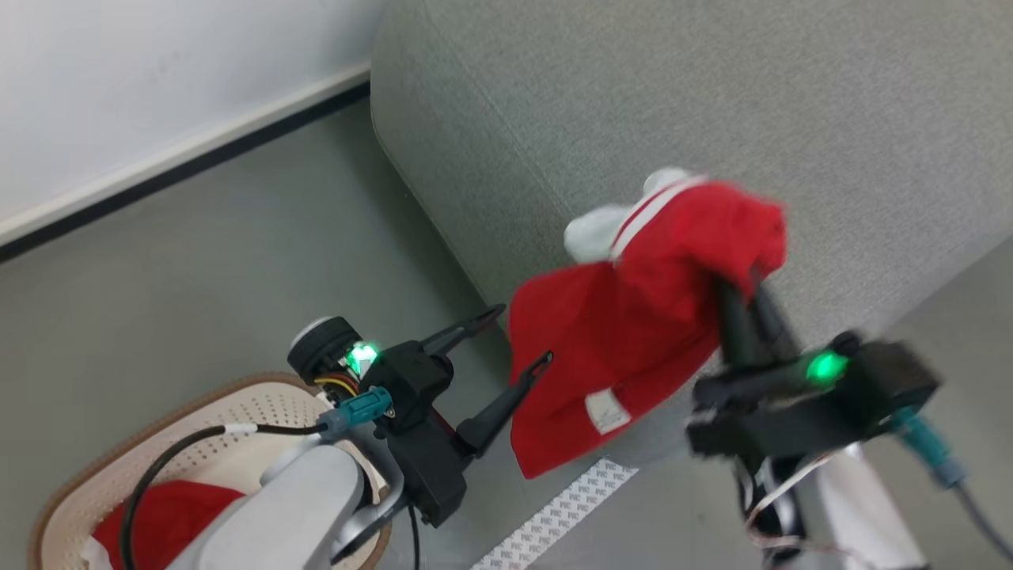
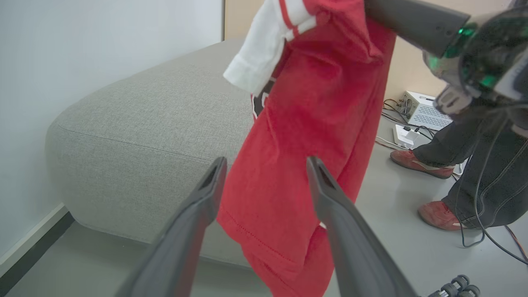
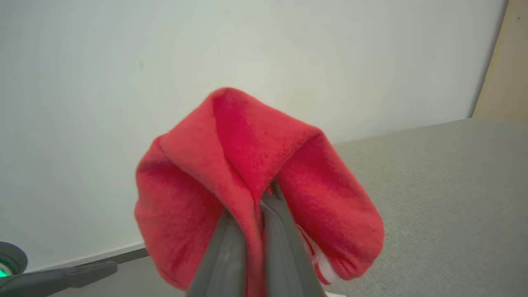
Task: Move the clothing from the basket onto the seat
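Clothing (image 1: 633,332) held up, seat (image 1: 712,95) just behind it
My right hand (image 1: 742,294) pinches the clothing tight; the seat fills the upper right (very close). My left hand (image 1: 522,334) is open, empty.

Test lab: sofa (image 2: 144,115) on bare floor (image 1: 198,261), cabled white equipment box (image 2: 425,111)

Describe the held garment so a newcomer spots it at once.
Find the big grey seat. Before its corner hangs a red garment, pinched by the right gripper. Unlike the red piece in the basket, it dangles, white sleeve showing.
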You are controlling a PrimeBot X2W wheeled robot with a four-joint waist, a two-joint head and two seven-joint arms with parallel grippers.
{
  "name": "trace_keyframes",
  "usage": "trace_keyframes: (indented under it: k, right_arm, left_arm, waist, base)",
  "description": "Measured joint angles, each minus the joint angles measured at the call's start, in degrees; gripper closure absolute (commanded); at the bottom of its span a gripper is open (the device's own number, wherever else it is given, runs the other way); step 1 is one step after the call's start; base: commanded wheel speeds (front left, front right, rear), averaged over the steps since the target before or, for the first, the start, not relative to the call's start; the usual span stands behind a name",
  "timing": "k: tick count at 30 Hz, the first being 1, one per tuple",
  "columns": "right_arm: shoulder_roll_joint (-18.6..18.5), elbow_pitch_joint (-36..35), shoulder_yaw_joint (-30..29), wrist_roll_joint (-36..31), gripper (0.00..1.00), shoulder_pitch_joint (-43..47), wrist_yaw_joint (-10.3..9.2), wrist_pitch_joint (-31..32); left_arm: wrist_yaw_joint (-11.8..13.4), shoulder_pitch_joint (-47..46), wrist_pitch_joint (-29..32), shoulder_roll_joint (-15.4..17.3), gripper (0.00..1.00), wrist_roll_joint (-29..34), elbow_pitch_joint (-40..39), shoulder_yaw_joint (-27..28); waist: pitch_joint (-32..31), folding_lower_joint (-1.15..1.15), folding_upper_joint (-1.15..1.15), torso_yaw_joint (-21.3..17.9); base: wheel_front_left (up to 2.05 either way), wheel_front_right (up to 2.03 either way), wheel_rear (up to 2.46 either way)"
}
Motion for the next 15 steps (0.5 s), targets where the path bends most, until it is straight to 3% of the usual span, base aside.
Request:
trace_keyframes:
  k: [6, 15]
  right_arm:
    - [-0.78, -1.78, -4.69, 3.18, 1.00, -9.09, 0.00, -0.01]
    - [-10.33, -1.56, -15.38, 8.01, 1.00, -25.79, 0.00, -0.02]
  left_arm:
    - [-0.01, -1.72, 2.15, 2.29, 0.00, 1.22, -3.08, -0.70]
    - [-0.16, -6.16, 6.10, 5.04, 0.00, 1.79, -8.15, -2.15]
  waist:
    - [3.59, 0.00, 0.00, 0.05]
    - [10.97, 0.01, 0.00, 1.61]
  base:
    - [0.00, 0.00, 0.00]
    - [0.00, 0.00, 0.00]
